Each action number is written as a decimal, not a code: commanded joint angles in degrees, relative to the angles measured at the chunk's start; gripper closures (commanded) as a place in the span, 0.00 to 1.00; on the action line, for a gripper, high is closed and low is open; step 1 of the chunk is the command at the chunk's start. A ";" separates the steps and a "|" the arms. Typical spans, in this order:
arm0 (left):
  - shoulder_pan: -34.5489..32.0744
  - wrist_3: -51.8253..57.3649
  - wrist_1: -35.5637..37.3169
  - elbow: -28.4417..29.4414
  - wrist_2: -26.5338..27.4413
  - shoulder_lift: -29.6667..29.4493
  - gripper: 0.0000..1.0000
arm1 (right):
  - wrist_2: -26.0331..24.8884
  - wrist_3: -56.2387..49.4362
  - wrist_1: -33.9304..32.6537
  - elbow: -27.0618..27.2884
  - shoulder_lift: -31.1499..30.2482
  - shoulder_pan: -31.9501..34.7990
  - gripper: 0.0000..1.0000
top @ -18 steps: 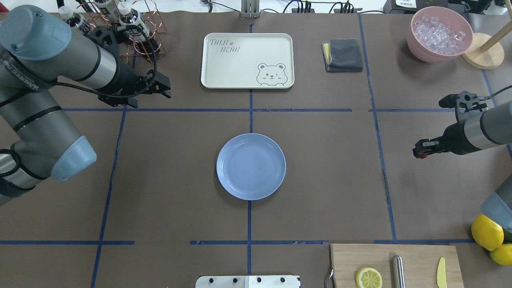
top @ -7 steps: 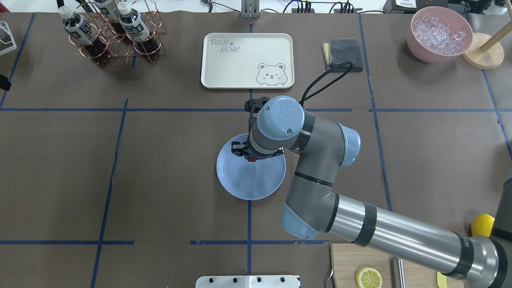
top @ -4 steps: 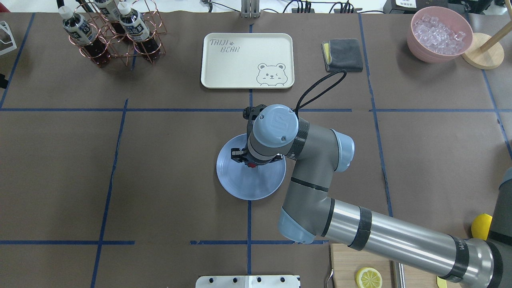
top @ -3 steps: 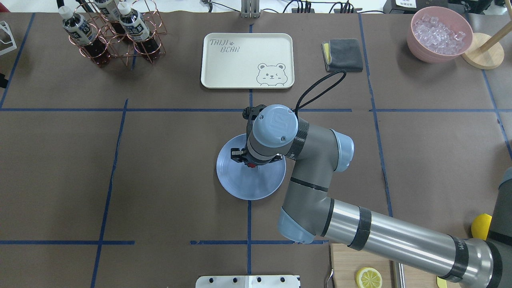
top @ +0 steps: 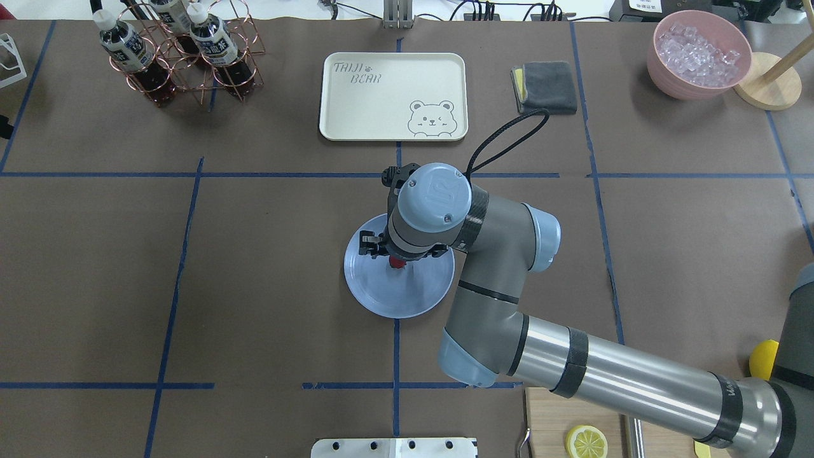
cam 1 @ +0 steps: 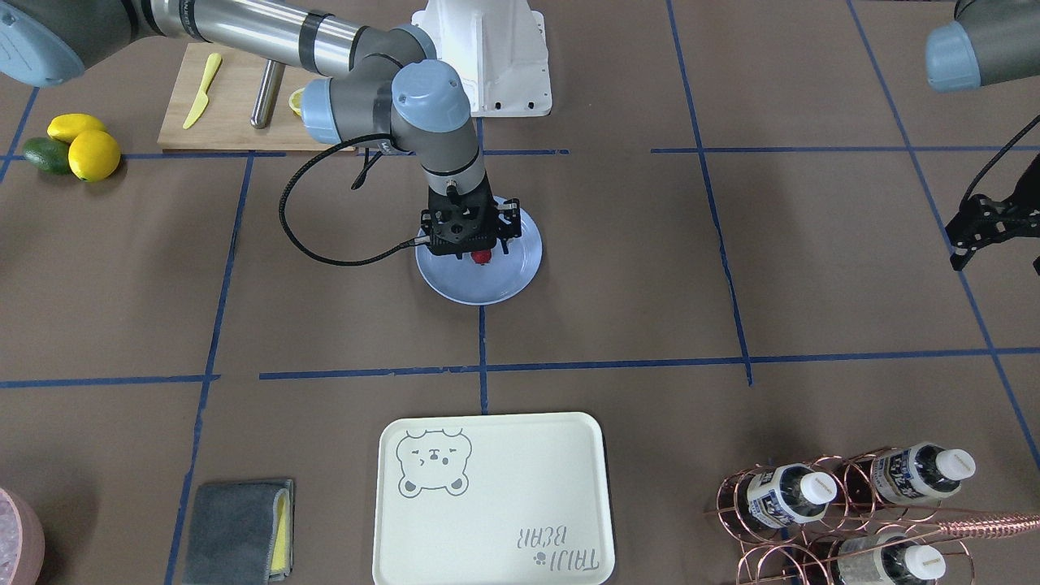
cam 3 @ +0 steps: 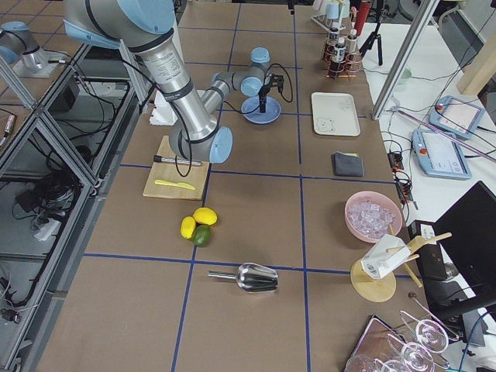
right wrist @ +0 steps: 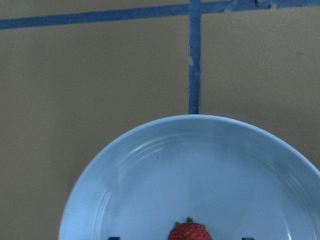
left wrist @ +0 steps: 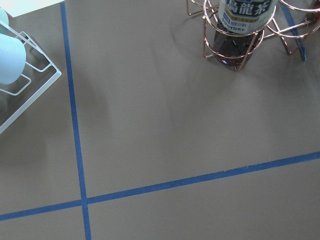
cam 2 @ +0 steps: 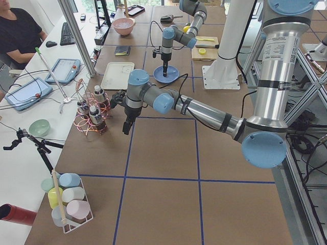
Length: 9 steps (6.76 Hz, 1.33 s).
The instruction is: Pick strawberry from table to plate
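The small red strawberry [right wrist: 189,232] lies on the light-blue plate [right wrist: 150,165] at the middle of the brown-paper table [top: 267,267]. My right gripper [top: 397,257] hangs straight down over it, open, its fingertips [right wrist: 114,238] standing wide on either side of the berry without touching it. In the front-facing view the strawberry [cam 1: 482,257] shows just under the right gripper [cam 1: 478,252], on the plate [cam 1: 504,286]. My left gripper [cam 1: 998,264] hovers open and empty over bare table near the bottle rack.
A cream bear tray [top: 393,95] and a grey cloth [top: 545,87] lie beyond the plate. A copper rack of bottles [top: 184,51] stands far left, a pink bowl of ice [top: 698,54] far right. A cutting board [cam 1: 236,97], lemons [cam 1: 89,150] and an avocado lie near my right arm's base.
My right arm carried the strawberry in over the plate and lowered it. In the last half second its fingers spread and let the berry go. My left arm pulled back out of the overhead view.
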 commanded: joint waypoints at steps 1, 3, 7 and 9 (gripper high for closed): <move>-0.03 0.02 0.04 0.49 0.00 -0.06 0.00 | 0.52 -0.72 -7.17 6.47 -0.69 3.52 0.00; -2.56 3.07 1.87 2.33 -3.05 0.12 0.00 | 1.74 -15.84 -27.53 20.07 -5.59 12.37 0.00; -16.17 25.54 12.67 9.97 -13.16 0.64 0.00 | 25.96 -55.72 -31.14 22.26 -26.13 42.06 0.00; -16.46 27.18 12.61 11.22 -13.97 2.04 0.00 | 32.41 -78.83 -31.06 17.97 -35.81 55.42 0.00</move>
